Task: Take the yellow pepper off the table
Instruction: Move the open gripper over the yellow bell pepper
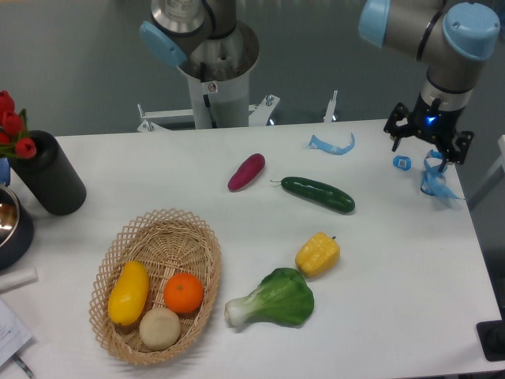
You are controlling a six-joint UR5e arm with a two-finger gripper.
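Yellow pepper (317,253) on table (394,300), well apart from raised gripper (428,149), fingers spread, empty

arm (418,28) bent downward, gripper (430,142) hanging, fingers spread

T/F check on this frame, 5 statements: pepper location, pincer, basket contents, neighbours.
1. The yellow pepper lies in the basket. False: it lies on the table, right of the basket.
2. The pincer holds nothing. True.
3. The pincer hovers directly over the pepper. False: it is near the table's far right corner.
4. The basket holds an orange. True.
5. The cucumber touches the pepper. False: they lie apart.
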